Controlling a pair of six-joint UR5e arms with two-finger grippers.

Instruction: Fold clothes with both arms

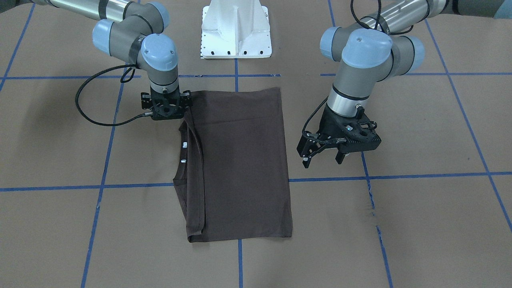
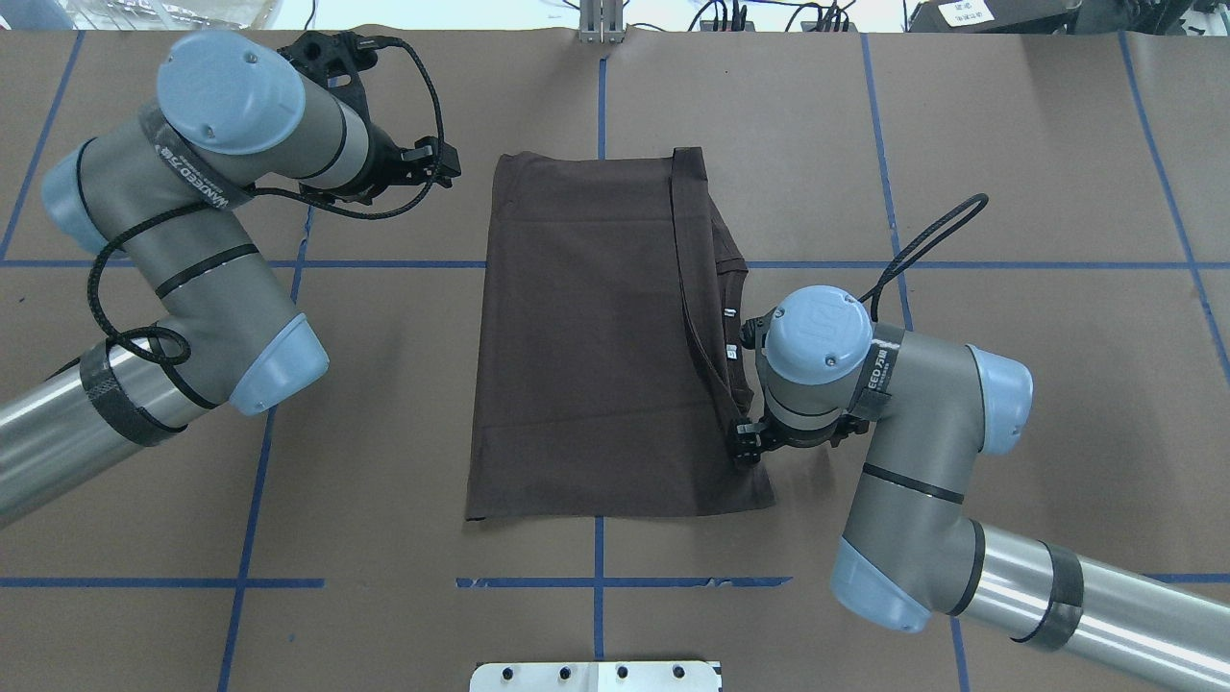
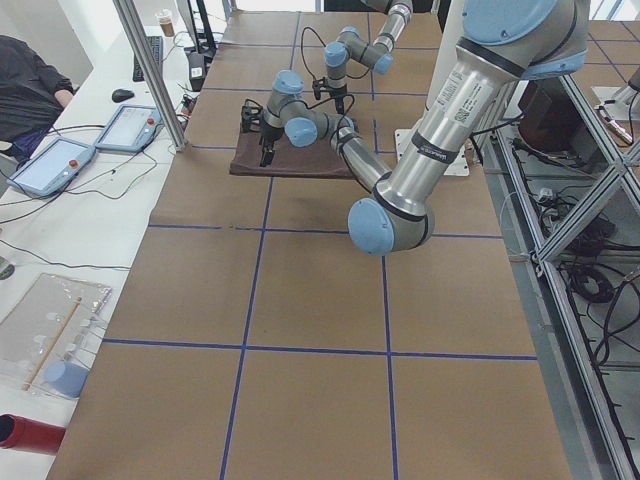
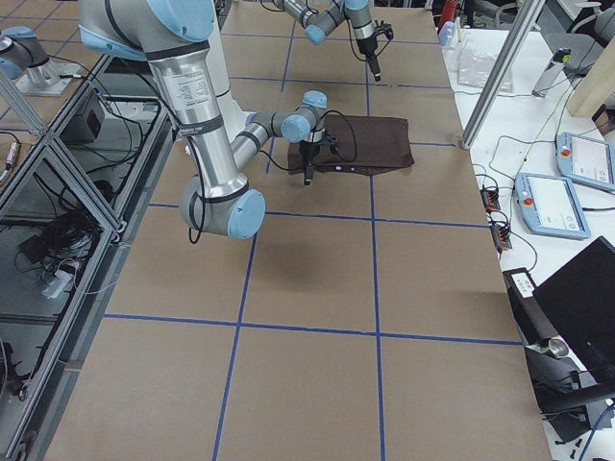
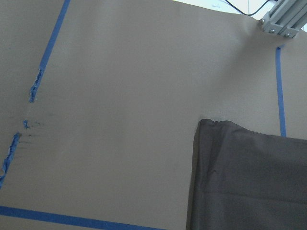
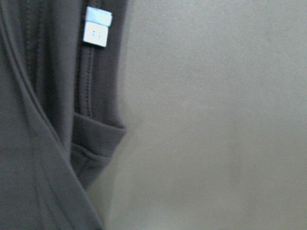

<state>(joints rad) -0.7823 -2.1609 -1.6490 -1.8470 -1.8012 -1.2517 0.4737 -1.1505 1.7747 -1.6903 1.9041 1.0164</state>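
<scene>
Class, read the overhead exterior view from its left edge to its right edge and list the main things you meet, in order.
left arm → left claw → T-shirt → right arm. The right claw overlaps the T-shirt's right edge, so it is left out.
</scene>
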